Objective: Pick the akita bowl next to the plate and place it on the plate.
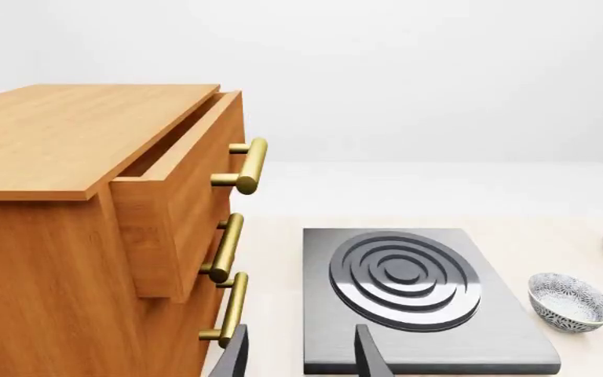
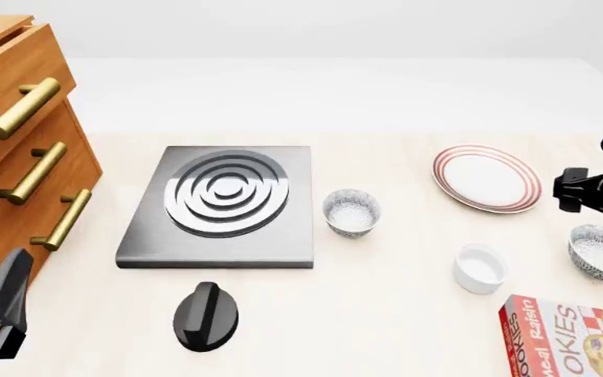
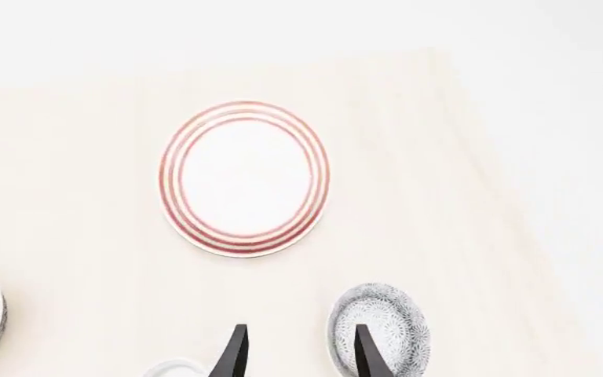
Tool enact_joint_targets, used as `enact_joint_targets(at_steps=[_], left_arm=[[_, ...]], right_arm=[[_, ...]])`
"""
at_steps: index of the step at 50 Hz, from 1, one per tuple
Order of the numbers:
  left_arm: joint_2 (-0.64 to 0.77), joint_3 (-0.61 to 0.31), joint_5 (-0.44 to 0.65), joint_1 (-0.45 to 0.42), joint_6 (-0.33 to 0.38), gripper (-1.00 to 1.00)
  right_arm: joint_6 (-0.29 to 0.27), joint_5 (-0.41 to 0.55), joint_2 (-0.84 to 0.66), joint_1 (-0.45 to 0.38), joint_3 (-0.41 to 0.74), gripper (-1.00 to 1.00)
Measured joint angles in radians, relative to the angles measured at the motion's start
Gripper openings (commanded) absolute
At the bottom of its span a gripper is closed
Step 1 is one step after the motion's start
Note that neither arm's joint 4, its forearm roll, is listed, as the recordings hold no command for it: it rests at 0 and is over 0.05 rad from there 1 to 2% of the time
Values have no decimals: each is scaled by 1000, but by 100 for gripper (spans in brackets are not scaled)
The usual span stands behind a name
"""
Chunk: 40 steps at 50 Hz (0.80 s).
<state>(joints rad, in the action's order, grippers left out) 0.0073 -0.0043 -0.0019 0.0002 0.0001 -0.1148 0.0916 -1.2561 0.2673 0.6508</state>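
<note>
Akita bowl (image 2: 602, 250) sits on the table (image 2: 385, 314) at the right edge, near the plate (image 2: 487, 178) but apart from it, on the arms' side of it. A second speckled bowl (image 2: 351, 212) stands beside the stove plate (image 2: 223, 206). Right gripper (image 3: 295, 349): fingers parted, holding nothing, bowl just beside one fingertip. Left gripper (image 1: 296, 353): parted, empty, by the drawer cabinet (image 1: 92, 236).

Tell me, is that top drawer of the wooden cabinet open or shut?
Open, partly. In the left wrist view the top drawer juts forward of the cabinet, leaving a dark gap under the top.
</note>
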Motion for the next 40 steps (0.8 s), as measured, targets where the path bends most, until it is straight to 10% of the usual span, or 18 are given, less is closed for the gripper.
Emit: enact_joint_targets(at_steps=[40], left_arm=[[0,0,0,0,0,100]], right_arm=[[48,-175,-156,19,-57,100]])
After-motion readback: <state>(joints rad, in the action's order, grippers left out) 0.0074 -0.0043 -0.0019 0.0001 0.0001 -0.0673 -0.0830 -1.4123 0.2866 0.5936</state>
